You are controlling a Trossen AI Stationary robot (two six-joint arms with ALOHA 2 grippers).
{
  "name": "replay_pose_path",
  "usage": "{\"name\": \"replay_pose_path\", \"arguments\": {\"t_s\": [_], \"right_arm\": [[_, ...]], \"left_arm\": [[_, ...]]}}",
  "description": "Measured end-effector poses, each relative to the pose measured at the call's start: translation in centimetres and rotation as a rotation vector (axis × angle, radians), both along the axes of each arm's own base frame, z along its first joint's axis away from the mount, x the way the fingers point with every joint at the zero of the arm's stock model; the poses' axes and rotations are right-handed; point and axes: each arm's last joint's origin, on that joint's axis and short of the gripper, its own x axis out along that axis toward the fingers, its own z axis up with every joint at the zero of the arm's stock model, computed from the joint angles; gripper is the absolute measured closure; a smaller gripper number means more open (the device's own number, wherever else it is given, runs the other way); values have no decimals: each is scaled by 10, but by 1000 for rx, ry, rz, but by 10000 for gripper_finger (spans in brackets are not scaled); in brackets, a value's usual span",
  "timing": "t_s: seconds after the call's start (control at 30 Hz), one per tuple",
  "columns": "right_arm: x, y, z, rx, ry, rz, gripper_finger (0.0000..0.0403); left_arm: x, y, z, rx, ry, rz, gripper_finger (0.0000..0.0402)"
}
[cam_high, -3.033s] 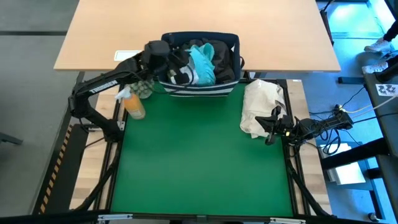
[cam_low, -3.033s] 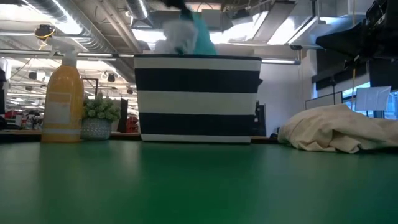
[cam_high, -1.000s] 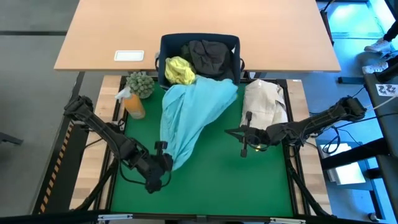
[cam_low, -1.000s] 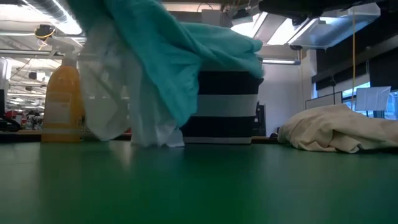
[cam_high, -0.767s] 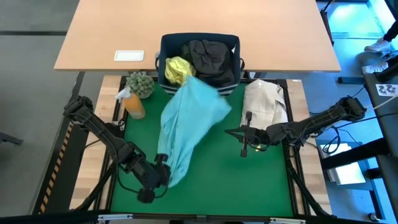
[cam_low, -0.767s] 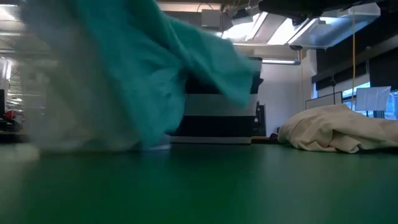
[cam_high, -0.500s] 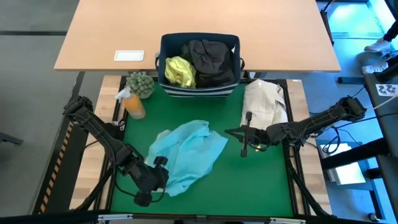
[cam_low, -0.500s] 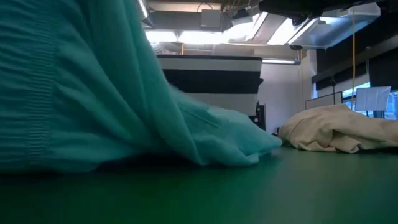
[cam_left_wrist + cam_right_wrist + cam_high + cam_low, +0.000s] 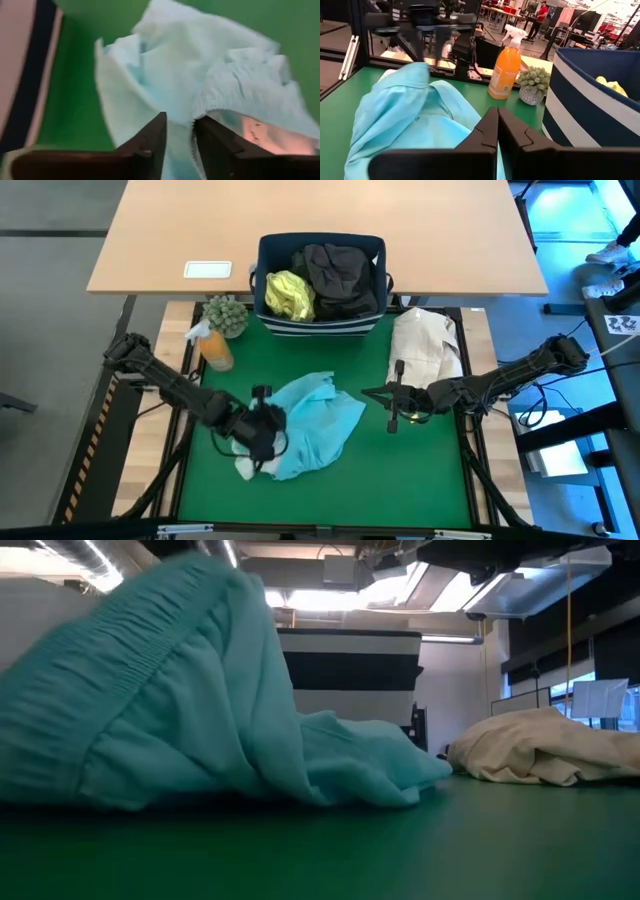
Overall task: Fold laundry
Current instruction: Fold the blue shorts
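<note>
Green table (image 9: 400,470) carries the crumpled turquoise garment (image 9: 310,425), its edge between the left gripper's (image 9: 262,442) slightly parted fingers; right gripper (image 9: 392,420) closed, empty.

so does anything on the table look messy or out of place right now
Only the turquoise garment: it lies crumpled in a heap on the green mat, not spread flat, with the left gripper at its edge. Nothing looks spilled or damaged.

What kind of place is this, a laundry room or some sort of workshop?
It looks like a robotics lab or workshop rather than a laundry room. A metal-framed green table carries two robot arms and a turquoise garment. Beyond the orange spray bottle are more benches, and bare ceiling ducts run overhead.
</note>
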Motion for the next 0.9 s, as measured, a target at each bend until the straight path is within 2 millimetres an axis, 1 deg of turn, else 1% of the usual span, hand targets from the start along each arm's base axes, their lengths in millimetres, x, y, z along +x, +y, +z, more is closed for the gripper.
{"name": "replay_pose_path", "arguments": {"t_s": [0.13, 0.3, 0.47, 0.57, 0.67, 0.77, 0.83, 0.9], "right_arm": [[0, 0, -2, -3, 15, -8, 397], [3, 2, -5, 39, 26, 42, 397], [17, 9, -24, 39, 89, 107, 397], [32, 15, -34, 21, 146, 126, 397], [49, 22, -41, 11, 192, 157, 396], [65, 29, -48, -11, 289, 168, 377], [76, 33, -53, -28, 358, 167, 349], [86, 36, -57, -24, 419, 170, 313]], "left_arm": [[6, 21, -1, 59, 53, 8, 260], [2, 41, -3, 98, 146, 52, 231], [0, 42, -4, 105, 169, 55, 222], [0, 39, -4, 89, 174, 40, 221], [1, 38, 3, 73, 160, 34, 221], [3, 36, 14, 60, 125, 31, 221], [4, 36, 23, 63, 111, 15, 221], [4, 36, 32, 66, 106, 13, 221]]}}
